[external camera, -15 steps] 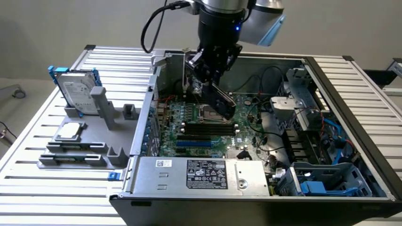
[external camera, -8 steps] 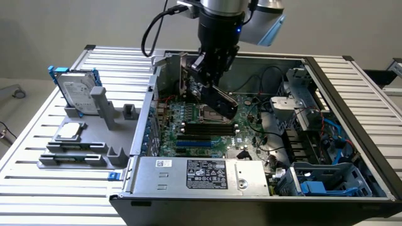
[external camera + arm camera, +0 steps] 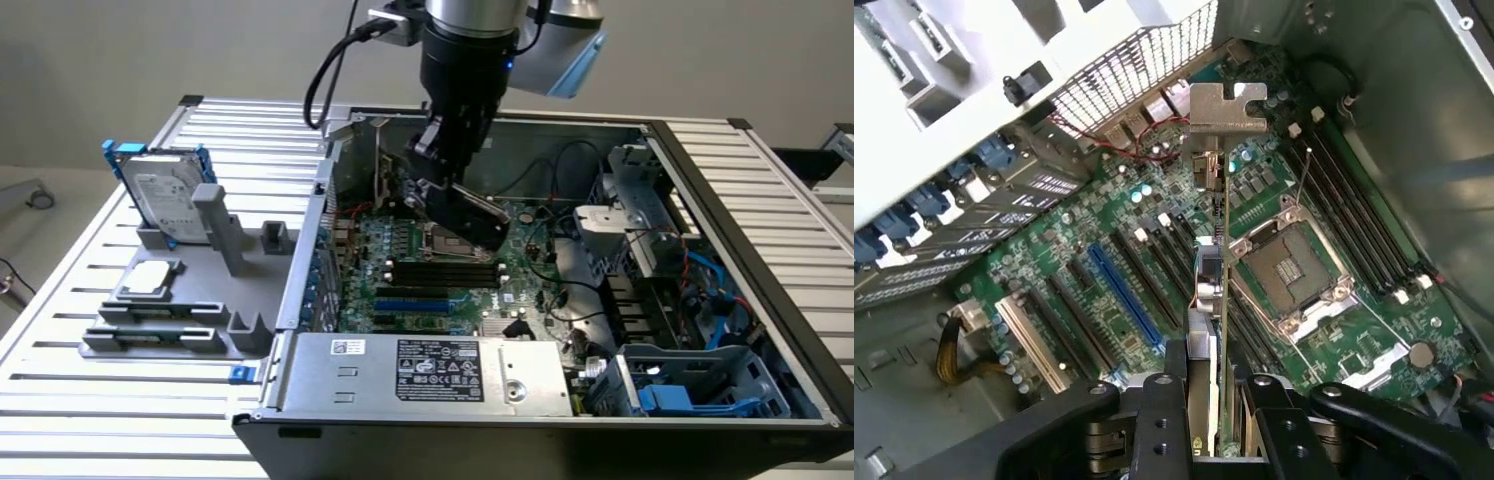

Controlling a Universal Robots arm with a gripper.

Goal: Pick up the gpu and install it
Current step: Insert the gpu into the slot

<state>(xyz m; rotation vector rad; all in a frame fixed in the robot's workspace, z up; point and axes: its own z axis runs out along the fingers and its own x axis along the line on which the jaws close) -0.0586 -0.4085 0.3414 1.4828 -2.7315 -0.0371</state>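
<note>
The gpu point(image 3: 470, 215) hangs tilted inside the open computer case point(image 3: 747, 200), its black cover facing out, above the green motherboard point(image 3: 414, 290). My gripper point(image 3: 441, 180) is shut on it from above. In the wrist view the gpu point(image 3: 1220, 290) appears edge-on between my gripper's point(image 3: 1216, 405) dark fingers point(image 3: 1172, 400), with its silver end bracket point(image 3: 1225, 106) pointing toward the case's perforated rear wall. The card's lower edge hovers well above the motherboard, near the open CPU socket point(image 3: 1294, 265).
A silver hard drive in a blue frame point(image 3: 166, 190) and a small square CPU chip point(image 3: 147, 278) sit on a grey fixture point(image 3: 174, 320) at the exterior view's left. The power supply point(image 3: 427, 372) fills the case's near side. Drive cages and cables point(image 3: 667, 300) crowd the exterior view's right.
</note>
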